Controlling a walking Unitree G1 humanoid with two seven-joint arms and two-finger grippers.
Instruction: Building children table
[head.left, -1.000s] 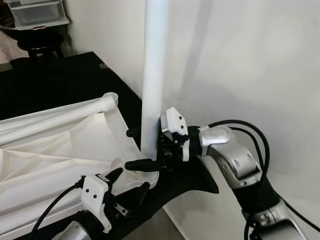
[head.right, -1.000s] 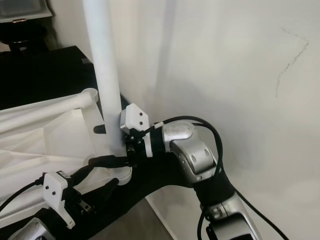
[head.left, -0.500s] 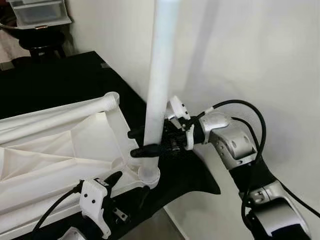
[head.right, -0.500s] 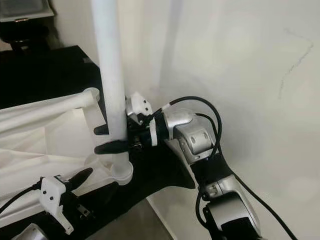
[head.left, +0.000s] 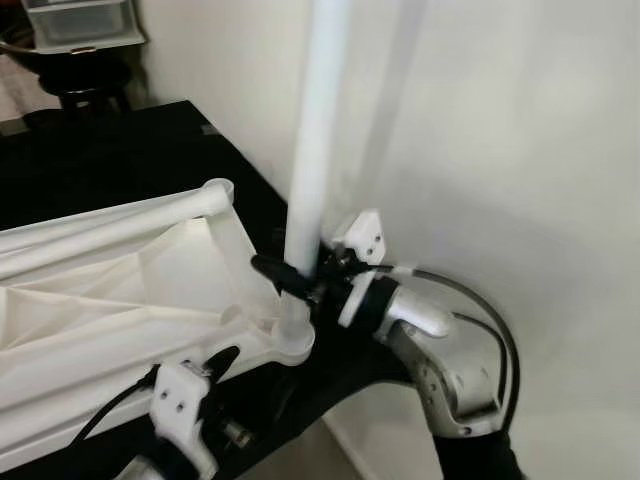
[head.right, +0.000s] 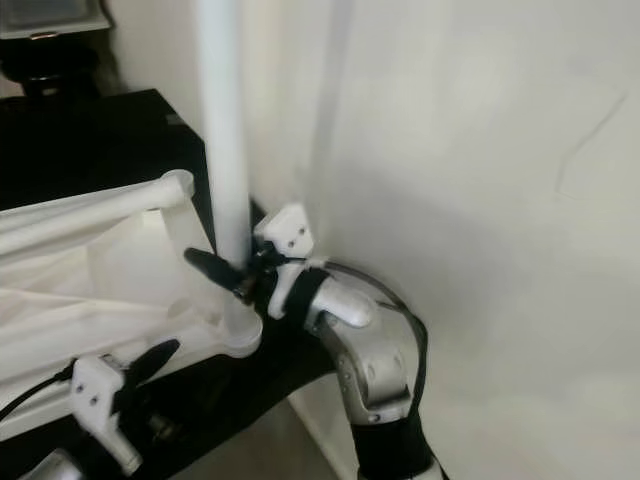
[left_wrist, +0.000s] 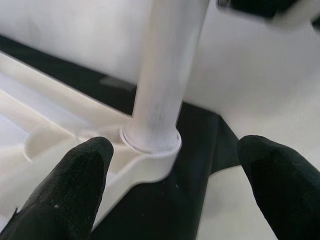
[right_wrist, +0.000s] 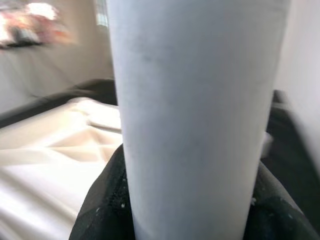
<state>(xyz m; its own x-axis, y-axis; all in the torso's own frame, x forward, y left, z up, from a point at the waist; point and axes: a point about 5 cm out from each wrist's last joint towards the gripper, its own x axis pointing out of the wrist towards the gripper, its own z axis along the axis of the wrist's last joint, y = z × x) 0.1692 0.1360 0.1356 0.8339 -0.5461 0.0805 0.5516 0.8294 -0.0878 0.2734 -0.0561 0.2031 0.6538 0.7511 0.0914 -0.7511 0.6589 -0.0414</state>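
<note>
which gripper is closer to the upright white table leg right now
Right. The right gripper is clamped around the upright leg just above its socket; the left gripper hangs open below the socket, not touching.

Wall (head.left: 520, 150) crowds upright leg (head.left: 315, 130); open room above tabletop (head.left: 120, 290).

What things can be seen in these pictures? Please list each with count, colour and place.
upright white plastic table leg: one, white, standing in the corner socket of the tabletop
upturned white plastic tabletop: one, white, lying on the black surface
lying white table leg: one, white, along the tabletop's far edge
black surface: one, black, under the tabletop, beside the wall
clear storage box: one, translucent, far off on a dark stool
wall: white, on the right
right gripper: black fingers, clamped on the upright leg near its base
left gripper: black fingers, open, before the socket
</note>
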